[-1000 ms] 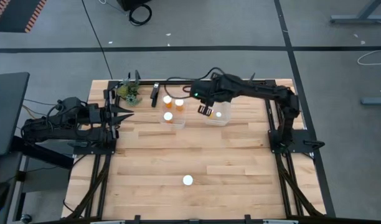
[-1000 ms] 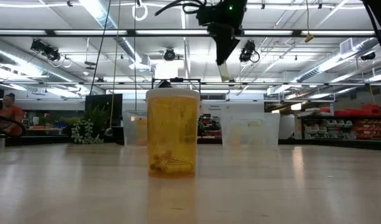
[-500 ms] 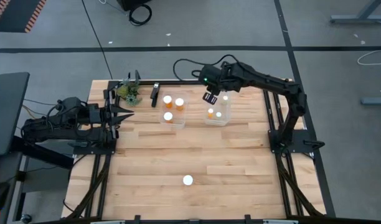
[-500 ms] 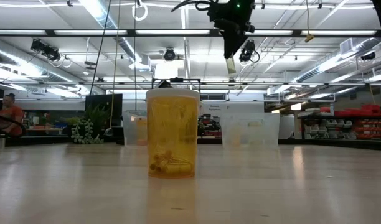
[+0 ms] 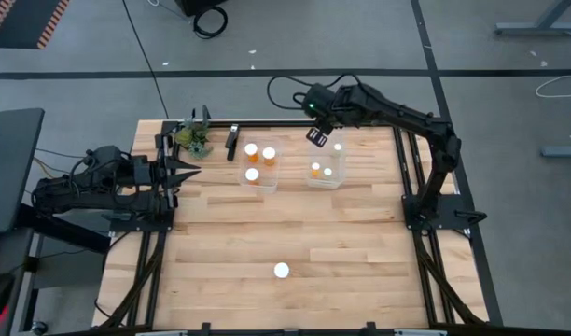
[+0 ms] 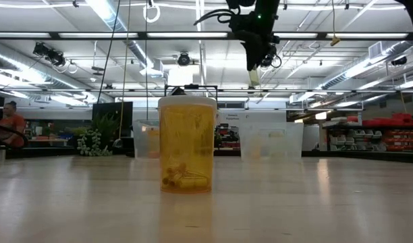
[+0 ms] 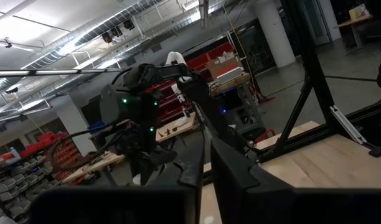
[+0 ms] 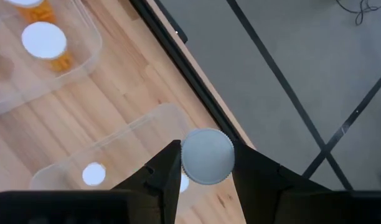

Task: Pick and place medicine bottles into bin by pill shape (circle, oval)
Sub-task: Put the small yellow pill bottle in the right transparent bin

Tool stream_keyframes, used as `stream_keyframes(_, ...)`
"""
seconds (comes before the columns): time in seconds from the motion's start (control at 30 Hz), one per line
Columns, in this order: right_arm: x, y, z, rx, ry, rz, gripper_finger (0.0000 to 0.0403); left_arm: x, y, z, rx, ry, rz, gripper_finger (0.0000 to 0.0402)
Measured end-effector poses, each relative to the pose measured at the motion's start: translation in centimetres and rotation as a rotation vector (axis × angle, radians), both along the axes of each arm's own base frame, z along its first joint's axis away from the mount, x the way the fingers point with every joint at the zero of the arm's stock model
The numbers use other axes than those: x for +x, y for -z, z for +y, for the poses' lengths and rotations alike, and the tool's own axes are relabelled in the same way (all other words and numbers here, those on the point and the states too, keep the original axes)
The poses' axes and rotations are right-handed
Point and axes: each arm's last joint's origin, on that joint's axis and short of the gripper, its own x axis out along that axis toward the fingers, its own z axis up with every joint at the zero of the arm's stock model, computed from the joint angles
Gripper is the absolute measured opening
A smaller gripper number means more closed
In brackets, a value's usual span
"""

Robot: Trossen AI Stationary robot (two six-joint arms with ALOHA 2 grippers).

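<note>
Spanning the middle of a grey concrete floor crossed by dark tape lines, the counter [image 5: 295,224] is pale wood planking in a black metal frame, and the low view looks past it into a hall with strip lights, ceiling pipes and red shelving. Two clear plastic bins stand near its far edge, the left bin [image 5: 257,164] holding three orange bottles and the right bin [image 5: 326,168] three, while one white-capped amber bottle [image 6: 187,144] stands alone near the front. Raised over the right bin's far edge, the right pincer [image 8: 203,163] is clamped on a bottle with a round ribbed white cap [image 8: 207,157], and the left pincer [image 5: 188,171] rests together at the counter's left edge.
</note>
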Motion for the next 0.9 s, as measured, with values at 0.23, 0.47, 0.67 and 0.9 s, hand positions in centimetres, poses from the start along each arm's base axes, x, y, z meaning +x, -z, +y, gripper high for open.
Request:
stream_keyframes(0.23,0.2,1.0,-0.4,0.044,-0.019,-0.006,0.0138,0.0,0.0,0.0,0.0,0.0,0.0,0.0035)
stream_keyframes(0.47,0.3,2.8,-0.4,0.061,-0.033,0.035,0.0138,0.0,0.0,0.0,0.0,0.0,0.0,0.003)
stream_keyframes(0.67,0.4,4.7,-1.1,0.082,-0.032,0.051,0.0138,0.0,0.0,0.0,0.0,0.0,0.0,0.0036)
stream_keyframes(0.9,0.1,7.6,-1.9,0.118,-0.022,0.066,0.0138,0.0,0.0,0.0,0.0,0.0,0.0,0.0034)
